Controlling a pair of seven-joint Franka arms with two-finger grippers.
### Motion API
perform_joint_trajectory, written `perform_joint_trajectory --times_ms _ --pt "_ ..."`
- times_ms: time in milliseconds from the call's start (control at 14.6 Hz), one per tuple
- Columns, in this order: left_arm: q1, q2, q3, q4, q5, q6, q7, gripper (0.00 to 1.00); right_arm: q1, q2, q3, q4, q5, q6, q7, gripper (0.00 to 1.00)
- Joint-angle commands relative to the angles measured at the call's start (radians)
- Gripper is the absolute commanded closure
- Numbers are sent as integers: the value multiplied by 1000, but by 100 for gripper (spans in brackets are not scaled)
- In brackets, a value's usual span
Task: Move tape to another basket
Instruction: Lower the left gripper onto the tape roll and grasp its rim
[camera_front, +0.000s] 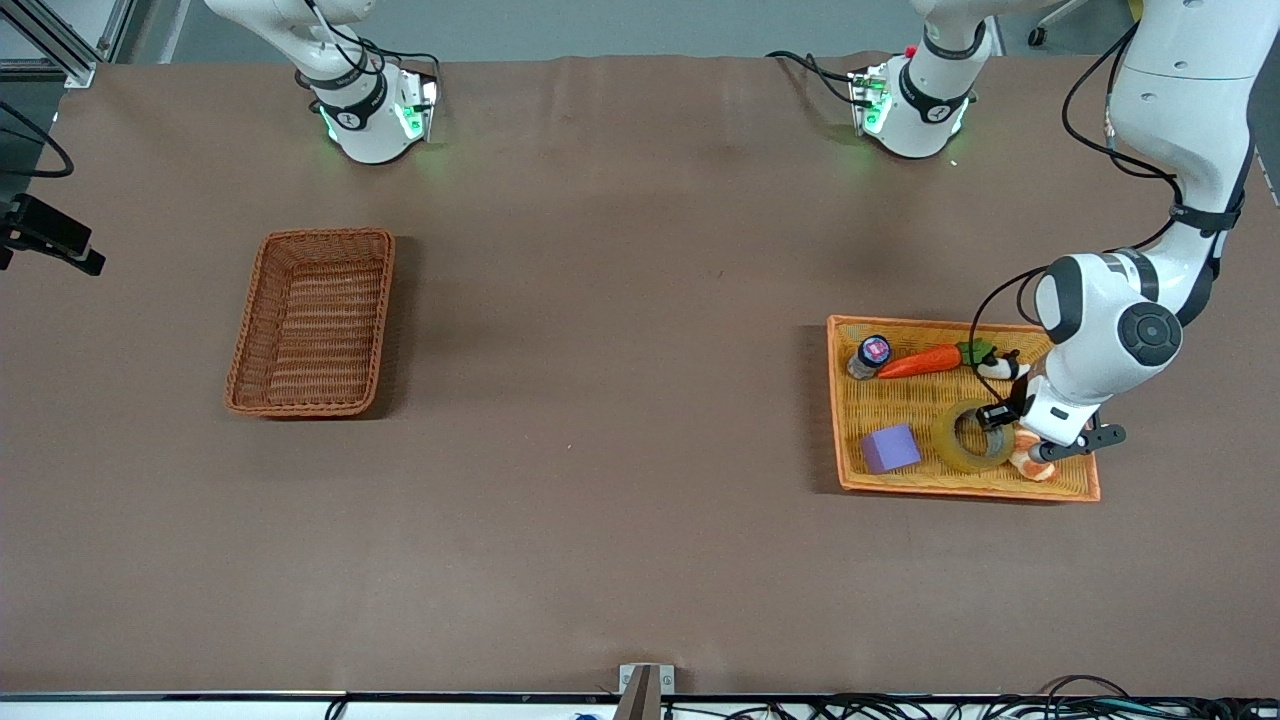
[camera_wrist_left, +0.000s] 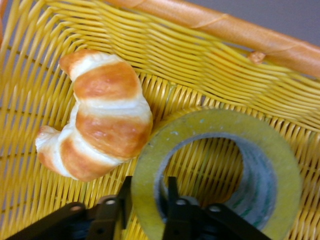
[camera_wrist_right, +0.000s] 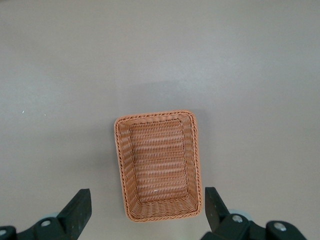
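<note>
The tape (camera_front: 950, 446), a yellowish translucent ring, lies flat in the orange-yellow woven tray (camera_front: 900, 400) at the left arm's end of the table. My left gripper (camera_front: 998, 418) is down in that tray. In the left wrist view (camera_wrist_left: 147, 196) one finger is outside the tape (camera_wrist_left: 280, 165) and one inside its hollow, both pressed against the ring's wall. The reddish-brown wicker basket (camera_front: 250, 340) stands empty at the right arm's end. My right gripper (camera_wrist_right: 146, 200) is open and empty, high over that basket (camera_wrist_right: 122, 165).
A croissant (camera_front: 1030, 464) lies against the tape (camera_wrist_left: 100, 120), close to the tray's rim (camera_wrist_left: 225, 25). The tray also holds a purple block (camera_front: 890, 448), a carrot (camera_front: 925, 360) and a small bottle (camera_front: 870, 355). Brown table cloth lies between the tray and the basket.
</note>
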Motion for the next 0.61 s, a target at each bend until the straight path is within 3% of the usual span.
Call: perform_joint_trajectory --times_ms 0,205,547 --pt "-3 -28 -3 3 18 -21 -27 95 -12 -2 1 -3 25 -3 -16 0" --pt "-9 -103 -58 46 18 -171 -68 100 -12 -2 -1 -2 25 -2 -16 0" --pt "-15 -134 -229 255 19 -513 -281 100 -12 -2 -1 -3 25 0 -16 0"
